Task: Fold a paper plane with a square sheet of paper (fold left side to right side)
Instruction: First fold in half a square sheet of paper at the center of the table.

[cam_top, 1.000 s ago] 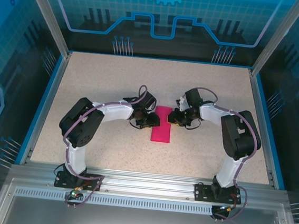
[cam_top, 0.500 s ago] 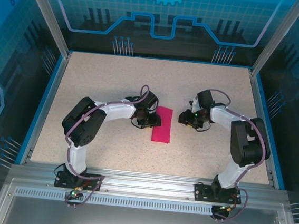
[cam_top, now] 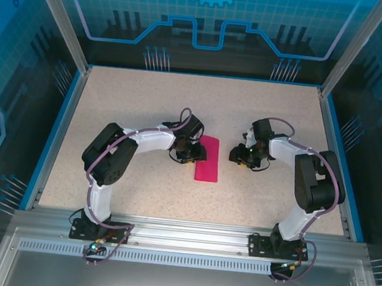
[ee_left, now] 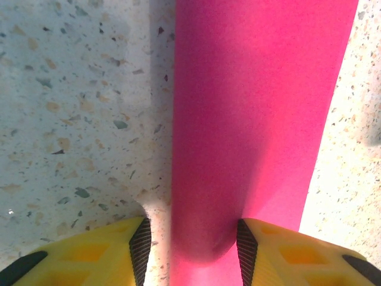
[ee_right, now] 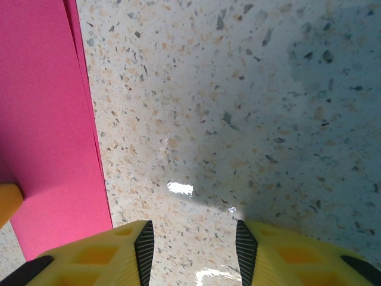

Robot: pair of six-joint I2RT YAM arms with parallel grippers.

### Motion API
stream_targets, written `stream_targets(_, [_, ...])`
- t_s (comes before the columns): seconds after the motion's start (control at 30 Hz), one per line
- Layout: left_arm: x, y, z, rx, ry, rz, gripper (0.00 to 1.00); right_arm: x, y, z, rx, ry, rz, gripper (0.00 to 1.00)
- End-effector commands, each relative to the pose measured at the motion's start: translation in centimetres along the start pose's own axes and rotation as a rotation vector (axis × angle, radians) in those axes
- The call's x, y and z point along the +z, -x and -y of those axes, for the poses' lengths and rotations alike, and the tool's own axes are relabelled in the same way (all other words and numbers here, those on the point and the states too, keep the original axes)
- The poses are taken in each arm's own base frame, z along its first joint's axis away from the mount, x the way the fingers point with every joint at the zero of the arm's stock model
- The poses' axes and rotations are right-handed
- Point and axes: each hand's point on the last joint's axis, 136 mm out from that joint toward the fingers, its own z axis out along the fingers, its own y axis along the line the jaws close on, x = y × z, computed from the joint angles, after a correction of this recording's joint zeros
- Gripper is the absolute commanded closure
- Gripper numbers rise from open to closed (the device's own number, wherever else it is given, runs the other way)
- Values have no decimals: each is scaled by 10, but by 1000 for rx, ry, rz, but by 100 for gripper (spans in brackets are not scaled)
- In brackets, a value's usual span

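Fingers of the left gripper (ee_left: 190,250) sit spread over the paper's left edge, pinching nothing. The square sheet of paper (cam_top: 207,159) lies mid table (cam_top: 133,110) as a doubled strip, so the half-fold looks done, no plane yet. The right gripper (ee_right: 190,250) is spread too, just beside it.

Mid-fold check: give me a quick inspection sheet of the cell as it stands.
Surface: speckled table, flat, with small glare spots near the right pincer.
Job's things: magenta paper lies flat as a narrow folded strip, layered edges facing the right pincer.
Clutter: nothing seen.
Grippers: left pincer open, straddling the strip's left edge; right pincer open over bare table, apart from the paper.
Cables: cables run along both arms, off the paper.
Surroundings: blue panels; aluminium rail at the near edge.
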Motion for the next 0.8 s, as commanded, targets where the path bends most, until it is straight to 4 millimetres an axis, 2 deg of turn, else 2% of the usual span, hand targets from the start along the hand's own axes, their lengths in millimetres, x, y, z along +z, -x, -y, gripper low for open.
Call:
stream_targets(0.0, [7, -5, -2, -6, 29, -23, 54, -1, -3, 6, -1, -8, -7, 56])
stream_targets(0.77, [12, -10, 0, 34, 42, -47, 54, -1, -4, 4, -3, 4, -9, 56])
